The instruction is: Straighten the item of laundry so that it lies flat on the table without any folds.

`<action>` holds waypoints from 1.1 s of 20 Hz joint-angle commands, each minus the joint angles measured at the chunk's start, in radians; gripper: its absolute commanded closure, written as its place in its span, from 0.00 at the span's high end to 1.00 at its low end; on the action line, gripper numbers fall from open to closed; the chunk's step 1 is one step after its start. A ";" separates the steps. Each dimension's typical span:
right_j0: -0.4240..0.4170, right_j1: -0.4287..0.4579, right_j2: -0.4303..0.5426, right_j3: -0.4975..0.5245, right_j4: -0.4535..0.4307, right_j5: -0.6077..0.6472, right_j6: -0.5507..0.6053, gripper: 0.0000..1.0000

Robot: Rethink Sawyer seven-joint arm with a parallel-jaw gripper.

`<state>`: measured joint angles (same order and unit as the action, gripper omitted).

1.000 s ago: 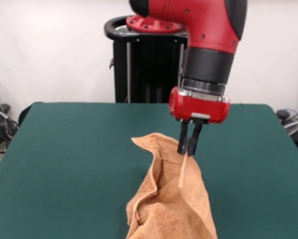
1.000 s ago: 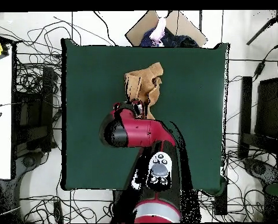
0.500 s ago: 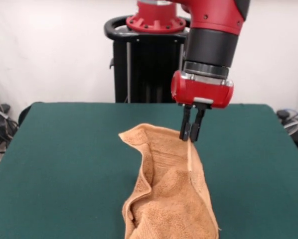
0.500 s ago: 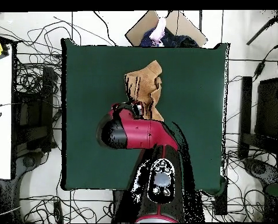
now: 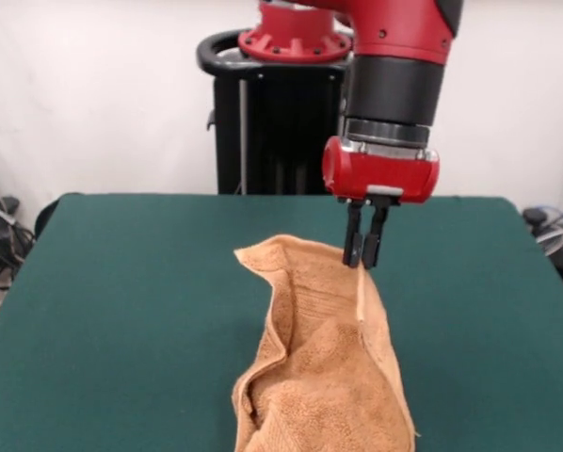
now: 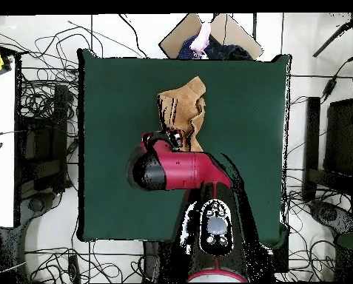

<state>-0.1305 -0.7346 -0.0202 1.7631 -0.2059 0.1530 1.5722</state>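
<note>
1. A dark green felt-topped table (image 5: 121, 301) fills a white-walled room, with the black pedestal (image 5: 277, 122) at 12 o'clock in the front view and cables trailing on the floor at both sides.
2. The Sawyer arm's gripper (image 5: 363, 252) hangs over the middle of the table, its two black fingers (image 5: 353, 243) nearly closed and pinching the top edge of the orange-tan terry towel (image 5: 324, 377).
3. The towel hangs from that pinch in a tent, its lower part bunched on the felt toward 6 o'clock; in the overhead view the towel (image 6: 183, 111) lies at 12 o'clock from the gripper.
4. To do this step well, the held edge probably wants drawing away from the bunched end, low and slow, so the cloth drags open instead of folding under.
5. The looped pile looks soft, thick and limp; a flatter woven band runs down from the pinch. Creases and a rolled edge show it is far from flat.
</note>
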 commanded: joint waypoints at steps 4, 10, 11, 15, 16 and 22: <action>-0.074 0.028 0.230 0.080 -0.190 0.048 -0.105 0.00; -0.099 0.006 0.323 0.131 -0.309 0.082 -0.143 0.00; -0.100 0.001 0.331 0.136 -0.323 0.087 -0.137 0.00; -0.118 -0.019 0.389 0.158 -0.365 0.119 -0.146 0.00; -0.122 -0.021 0.406 0.162 -0.372 0.130 -0.149 0.00; -0.153 -0.048 0.488 0.194 -0.395 0.176 -0.162 0.00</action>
<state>-0.2597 -0.7415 0.3027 1.8835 -0.5412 0.1744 1.5722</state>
